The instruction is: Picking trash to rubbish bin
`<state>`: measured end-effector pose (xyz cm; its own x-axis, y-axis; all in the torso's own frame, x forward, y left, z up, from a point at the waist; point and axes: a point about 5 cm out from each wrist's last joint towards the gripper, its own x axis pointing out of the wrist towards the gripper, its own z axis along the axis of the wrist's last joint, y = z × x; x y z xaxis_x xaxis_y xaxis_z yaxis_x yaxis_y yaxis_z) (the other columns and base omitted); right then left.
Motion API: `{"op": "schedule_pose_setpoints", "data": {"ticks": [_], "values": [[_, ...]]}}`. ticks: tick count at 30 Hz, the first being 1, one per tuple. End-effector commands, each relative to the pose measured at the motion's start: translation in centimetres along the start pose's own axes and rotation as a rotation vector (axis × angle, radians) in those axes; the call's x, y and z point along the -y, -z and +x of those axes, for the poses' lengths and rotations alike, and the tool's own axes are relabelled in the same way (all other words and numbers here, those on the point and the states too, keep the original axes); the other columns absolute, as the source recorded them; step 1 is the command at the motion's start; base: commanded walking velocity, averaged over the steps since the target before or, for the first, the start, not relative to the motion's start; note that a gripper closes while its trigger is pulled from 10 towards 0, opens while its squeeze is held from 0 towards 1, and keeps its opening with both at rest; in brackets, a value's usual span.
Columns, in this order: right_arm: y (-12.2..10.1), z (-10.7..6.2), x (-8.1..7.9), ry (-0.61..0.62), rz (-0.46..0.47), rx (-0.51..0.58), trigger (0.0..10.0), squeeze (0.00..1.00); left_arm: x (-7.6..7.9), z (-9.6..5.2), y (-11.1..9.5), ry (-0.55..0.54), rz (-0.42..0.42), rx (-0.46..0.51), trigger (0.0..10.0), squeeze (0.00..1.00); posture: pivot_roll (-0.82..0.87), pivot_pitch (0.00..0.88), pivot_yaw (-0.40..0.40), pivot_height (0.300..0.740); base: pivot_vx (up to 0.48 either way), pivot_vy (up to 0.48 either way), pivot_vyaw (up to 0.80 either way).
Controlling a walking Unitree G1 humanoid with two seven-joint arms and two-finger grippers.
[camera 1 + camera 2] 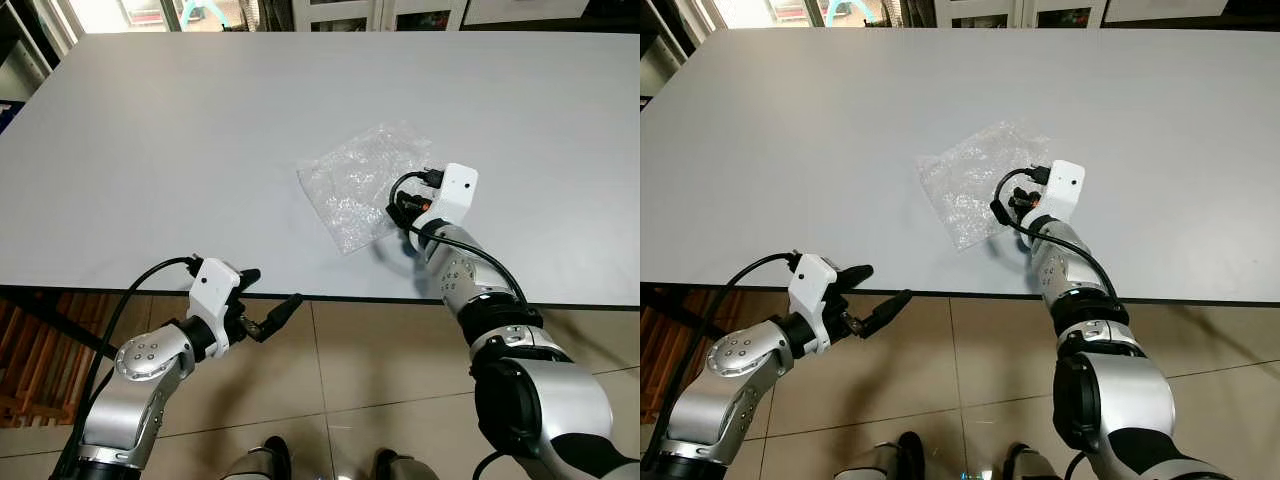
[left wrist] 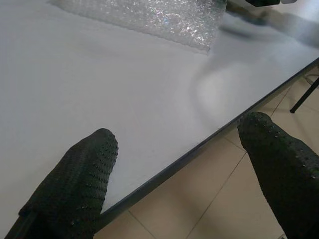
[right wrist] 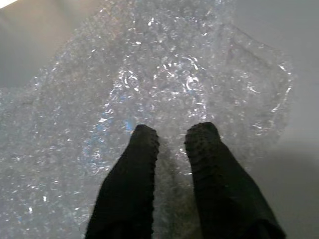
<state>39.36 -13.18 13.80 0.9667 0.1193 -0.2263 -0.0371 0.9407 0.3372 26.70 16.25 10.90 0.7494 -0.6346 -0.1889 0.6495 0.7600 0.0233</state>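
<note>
While left fingers point(image 2: 84, 174) gape, right fingers point(image 3: 144, 164) are at bubble wrap point(image 3: 164, 84).

Wide grey table point(image 1: 200, 150) over beige floor tiles point(image 1: 350, 360)

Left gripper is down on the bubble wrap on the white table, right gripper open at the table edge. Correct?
Sides are swapped. The right gripper is down on the bubble wrap on the white table, per the right wrist view. The left gripper is the open one at the table edge.
</note>
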Motion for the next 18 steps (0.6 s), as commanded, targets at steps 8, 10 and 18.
{"op": "schedule_pose_setpoints", "data": {"ticks": [8,10,18], "values": [[4.59,-0.81,1.71,0.079,0.033,-0.165,0.0,0.0,0.44,-0.14,0.14,0.013,-0.007,-0.008,10.0,0.0,0.01,0.226,0.062,0.74,0.0,0.0,0.0],[4.51,-0.8,1.76,0.082,0.027,-0.16,0.0,0.0,0.45,-0.13,0.13,0.013,-0.007,-0.007,10.0,0.0,0.01,0.226,0.062,0.74,0.0,0.0,0.0],[4.32,-0.79,1.84,0.089,0.019,-0.145,0.0,0.0,0.55,-0.21,0.13,0.012,-0.006,-0.008,10.0,0.0,0.01,0.225,0.063,0.74,0.0,0.0,0.0]]}}
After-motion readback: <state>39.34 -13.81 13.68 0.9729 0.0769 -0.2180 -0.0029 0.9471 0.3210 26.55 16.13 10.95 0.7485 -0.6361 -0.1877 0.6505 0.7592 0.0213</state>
